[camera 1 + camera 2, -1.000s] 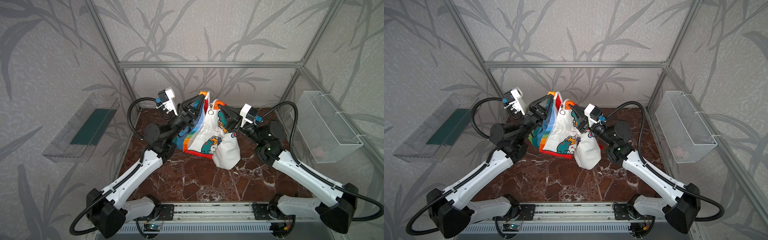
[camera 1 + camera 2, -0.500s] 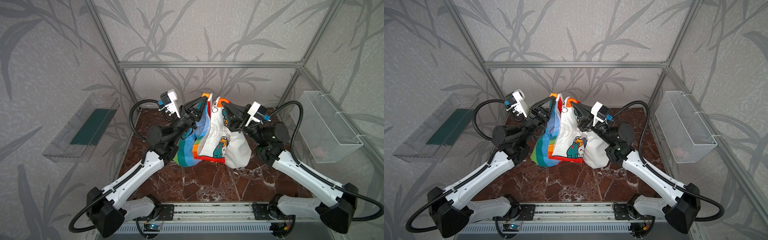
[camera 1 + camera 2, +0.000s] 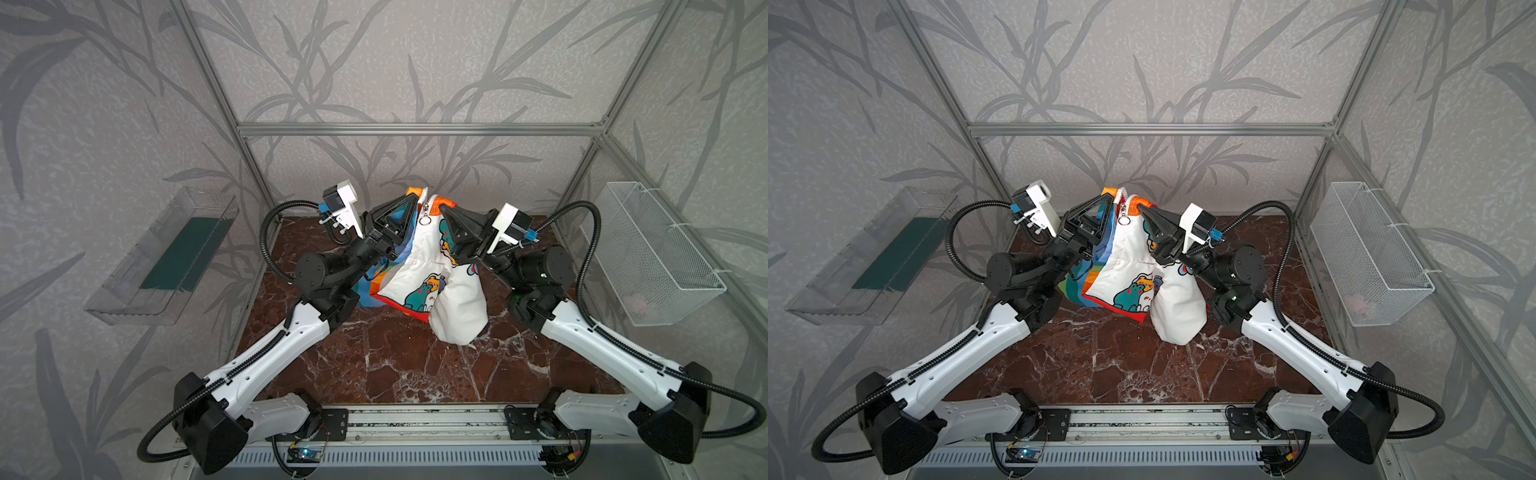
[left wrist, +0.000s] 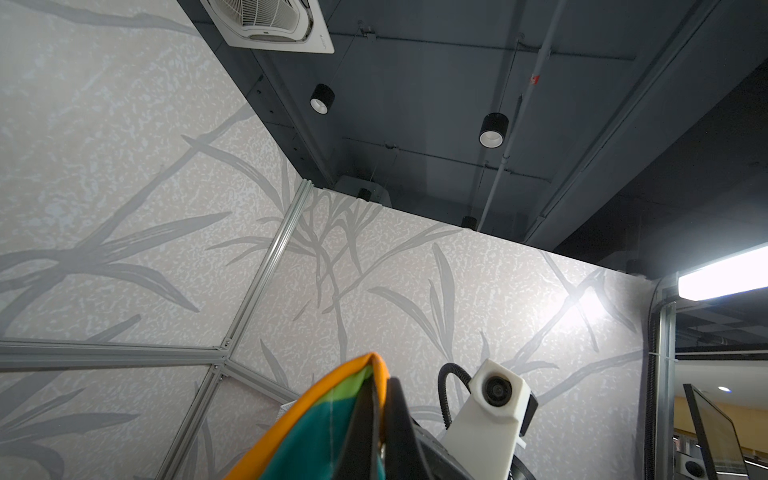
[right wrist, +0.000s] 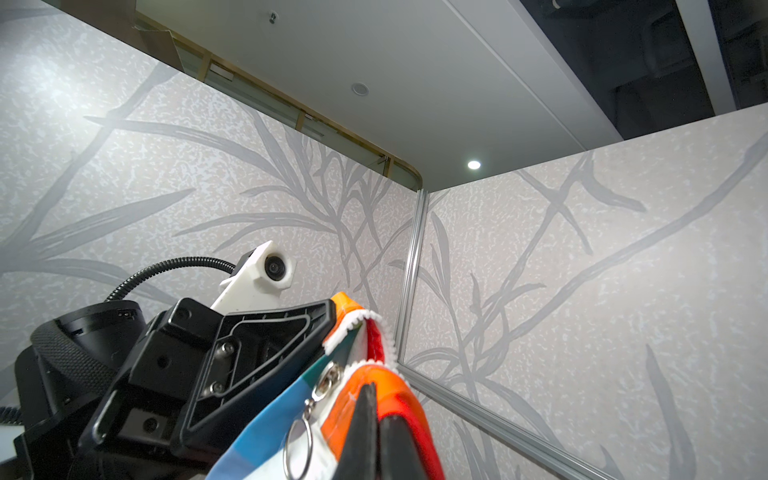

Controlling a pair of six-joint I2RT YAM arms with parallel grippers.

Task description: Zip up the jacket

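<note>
The jacket [image 3: 419,266] [image 3: 1129,257] hangs in the air between both arms at the back of the table, with its white cartoon-print front towards the camera and a rainbow panel at the left. My left gripper [image 3: 415,198] [image 3: 1109,198] [image 4: 384,380] is shut on the orange-trimmed top edge to the left of the zipper. To the right of the zipper, my right gripper [image 3: 441,208] [image 3: 1139,206] [image 5: 376,399] is shut on the orange-red top edge. The ring pull [image 3: 424,220] [image 5: 297,446] dangles just below the two tips. A white sleeve [image 3: 457,311] droops towards the tabletop.
The dark red marble tabletop [image 3: 395,365] lies below. A clear plastic bin [image 3: 166,257] with a green base hangs on the left wall. On the right wall hangs a white wire basket [image 3: 656,253]. Aluminium frame bars run along the walls close behind the jacket.
Both grippers stay shut on the jacket's top edges at almost the same spot. The hanging cloth has swung and resettled, and the white sleeve now droops lower at the right.
</note>
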